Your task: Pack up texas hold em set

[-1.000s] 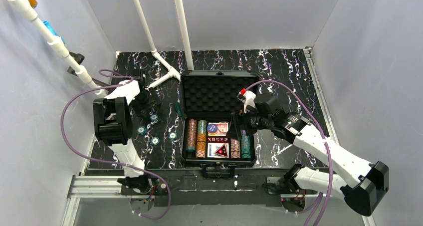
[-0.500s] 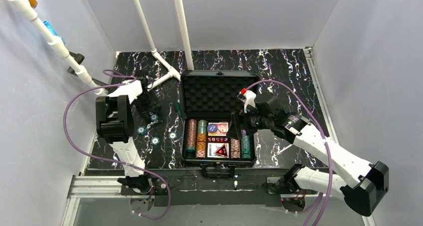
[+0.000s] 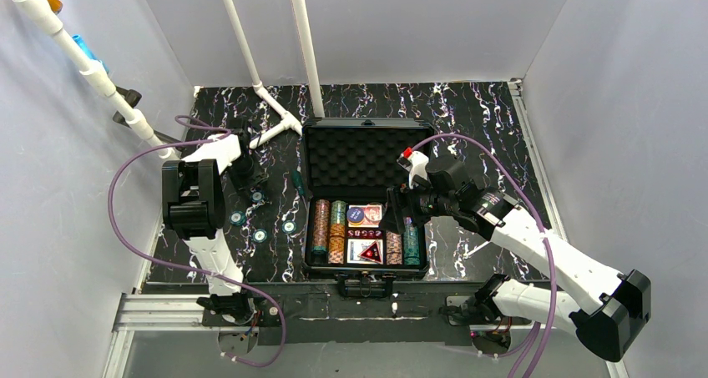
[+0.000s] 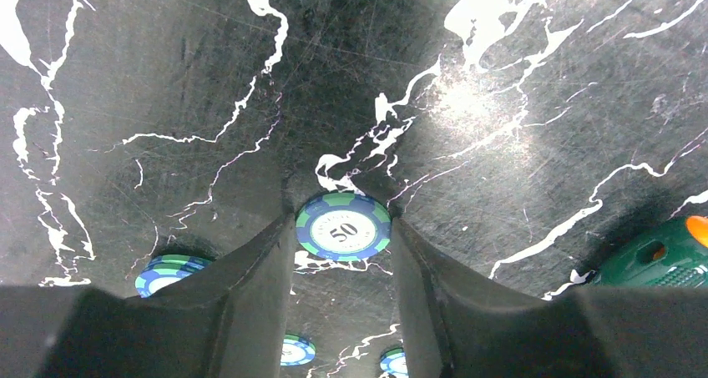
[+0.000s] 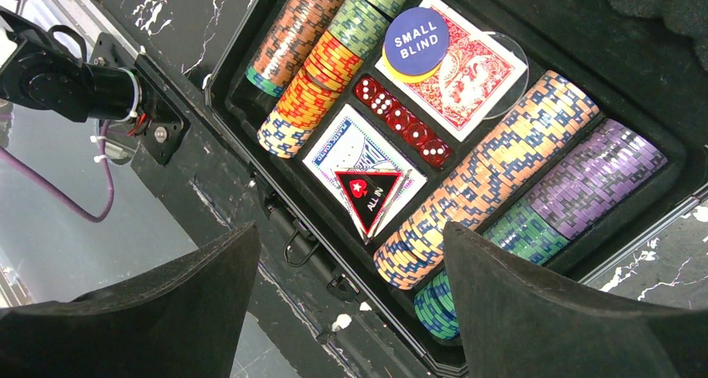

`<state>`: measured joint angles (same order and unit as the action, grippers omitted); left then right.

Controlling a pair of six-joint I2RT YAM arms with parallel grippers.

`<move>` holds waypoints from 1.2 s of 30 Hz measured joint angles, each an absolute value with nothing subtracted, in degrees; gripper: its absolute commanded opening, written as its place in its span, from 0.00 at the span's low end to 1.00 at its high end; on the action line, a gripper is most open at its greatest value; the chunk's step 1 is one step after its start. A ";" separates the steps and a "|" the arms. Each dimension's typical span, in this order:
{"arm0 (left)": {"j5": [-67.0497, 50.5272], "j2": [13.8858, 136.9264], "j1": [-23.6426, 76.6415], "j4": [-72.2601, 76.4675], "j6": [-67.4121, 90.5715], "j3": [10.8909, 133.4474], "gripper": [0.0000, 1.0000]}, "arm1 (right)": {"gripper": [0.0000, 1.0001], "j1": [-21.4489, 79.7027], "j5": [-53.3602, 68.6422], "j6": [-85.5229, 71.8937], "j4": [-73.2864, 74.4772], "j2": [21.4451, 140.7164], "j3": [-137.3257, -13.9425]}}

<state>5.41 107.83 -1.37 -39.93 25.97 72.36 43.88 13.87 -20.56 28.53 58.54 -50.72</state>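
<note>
The black case [image 3: 365,265] lies open at mid-table with its foam lid [image 3: 359,157] tipped back. It holds rows of striped chips [image 5: 493,169], red dice [image 5: 401,121], card decks [image 5: 455,78] and the red triangle piece [image 5: 367,190]. My left gripper [image 3: 249,178] is left of the case, its fingers on either side of a blue-green "50" chip [image 4: 343,226] lying on the table. Three more loose chips [image 3: 260,235] lie on the table nearby. My right gripper [image 3: 402,204] is open and empty above the case's near-right part [image 5: 351,228].
The green-handled tool [image 3: 296,183] lies between the left gripper and the case, and shows in the left wrist view [image 4: 668,257]. White pipes [image 3: 275,115] stand at the back left. White walls close in on three sides.
The left arm has shifted slightly near the loose chips. The right arm has not moved.
</note>
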 measured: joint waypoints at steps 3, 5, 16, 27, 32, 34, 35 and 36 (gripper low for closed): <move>5.58 107.83 -1.36 -39.95 25.84 72.36 0.31 | 0.87 43.88 13.87 -20.58 28.53 58.54 -50.72; 5.76 107.78 -1.32 -39.99 25.66 72.36 0.28 | 0.87 43.88 13.89 -20.58 28.53 58.54 -50.72; 8.52 104.03 -1.37 -43.40 24.16 72.36 0.20 | 0.87 43.88 13.93 -20.78 28.53 58.54 -50.72; 7.97 93.41 -7.49 -45.05 23.20 65.01 0.18 | 0.87 43.88 14.13 -20.82 28.51 58.54 -50.72; 6.83 93.36 -11.99 -44.99 22.13 61.14 0.20 | 0.87 43.88 14.35 -20.88 28.47 58.54 -50.72; 6.36 93.43 -12.03 -44.59 21.82 61.06 0.20 | 0.87 43.88 14.55 -20.99 28.47 58.54 -50.72; 5.90 93.51 -12.03 -44.19 21.68 61.06 0.20 | 0.87 43.88 14.65 -21.03 28.47 58.54 -50.72; 5.59 93.68 -11.97 -43.72 21.63 61.06 0.20 | 0.87 43.88 14.76 -21.06 28.47 58.54 -50.72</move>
<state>5.59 93.68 -11.97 -43.72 21.63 61.06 43.88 14.76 -21.06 28.47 58.54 -50.72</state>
